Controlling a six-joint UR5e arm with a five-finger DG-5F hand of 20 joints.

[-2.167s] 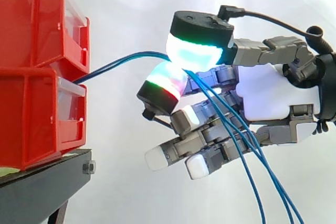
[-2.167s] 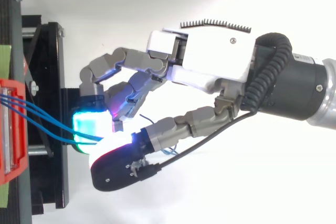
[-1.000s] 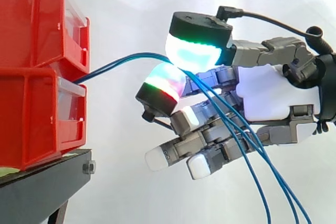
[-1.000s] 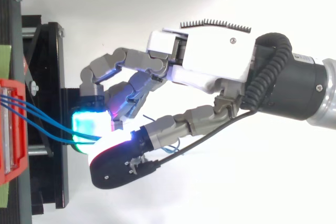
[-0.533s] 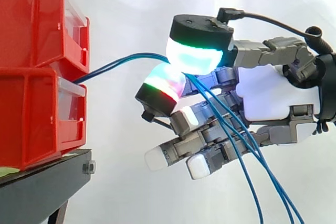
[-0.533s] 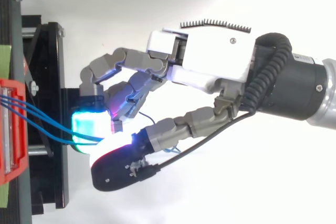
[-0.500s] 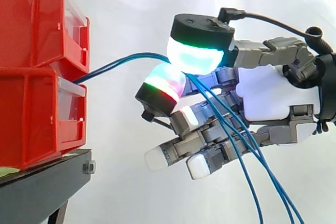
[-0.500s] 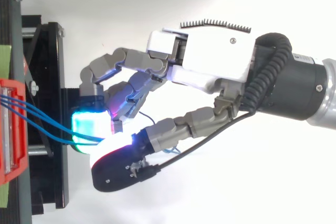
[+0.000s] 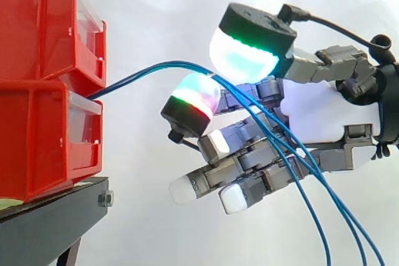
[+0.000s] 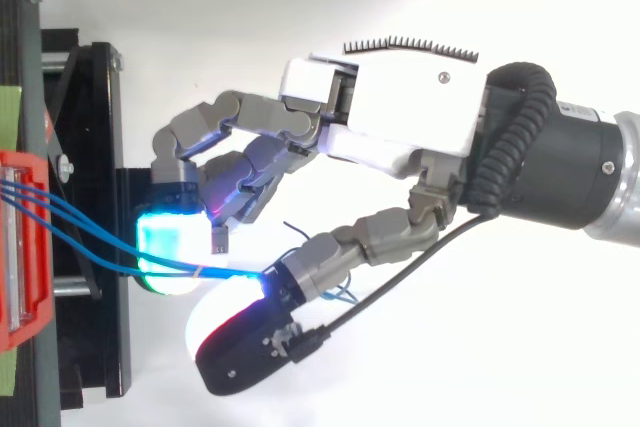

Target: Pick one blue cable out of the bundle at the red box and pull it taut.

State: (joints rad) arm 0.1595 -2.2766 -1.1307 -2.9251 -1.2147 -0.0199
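Showing blue cables (image 9: 134,76) running left–right from red box (image 9: 37,141), draped over one fingertip (image 9: 193,99); hand (image 9: 324,116) unclenched, thumb clear above, no pinch; pull dir. = right.

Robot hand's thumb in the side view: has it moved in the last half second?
Yes. On the robot hand, the thumb pad has lifted up and rightward, away from the red boxes, off the blue cables.

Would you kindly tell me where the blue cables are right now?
In the side view the blue cables leave the stacked red bins on the left, arch rightward into the hand, then hang down at lower right.
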